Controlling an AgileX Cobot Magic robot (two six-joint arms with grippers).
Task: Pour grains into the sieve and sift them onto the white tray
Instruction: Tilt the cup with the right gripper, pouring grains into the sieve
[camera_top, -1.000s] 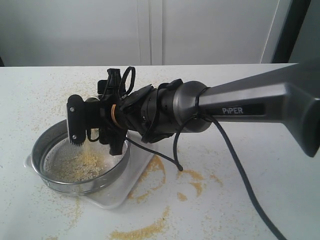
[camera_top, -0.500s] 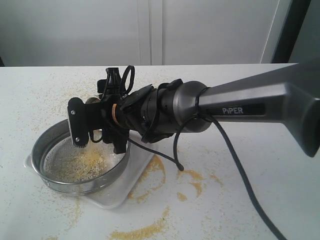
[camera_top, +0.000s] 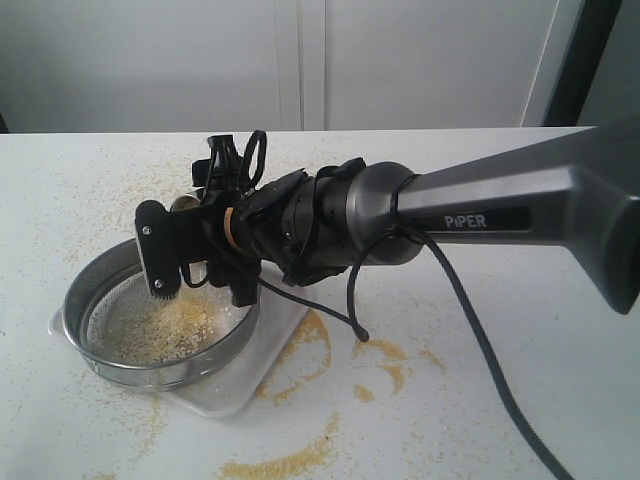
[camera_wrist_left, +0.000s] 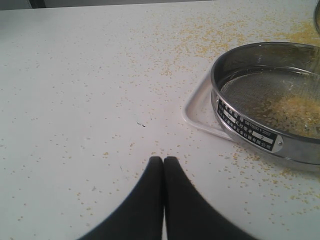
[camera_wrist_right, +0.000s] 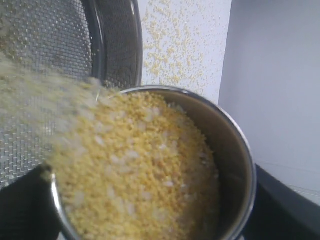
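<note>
Bright, even light floods the white table (camera_top: 565, 380) in the exterior view. Only faint, soft shadows lie under the sieve (camera_top: 140, 372) at lower left, and the arm (camera_top: 520, 215) at right looms slightly soft. The left wrist view is crisp. In the right wrist view, pouring grains (camera_wrist_right: 60, 115) blur; the cup (camera_wrist_right: 236, 165) rim glints.

A dark grey arm (camera_top: 520, 195) marked PiPER carries a black gripper (camera_top: 200, 285), silver screws (camera_top: 146, 229) and looping black cables (camera_top: 472, 335).
</note>
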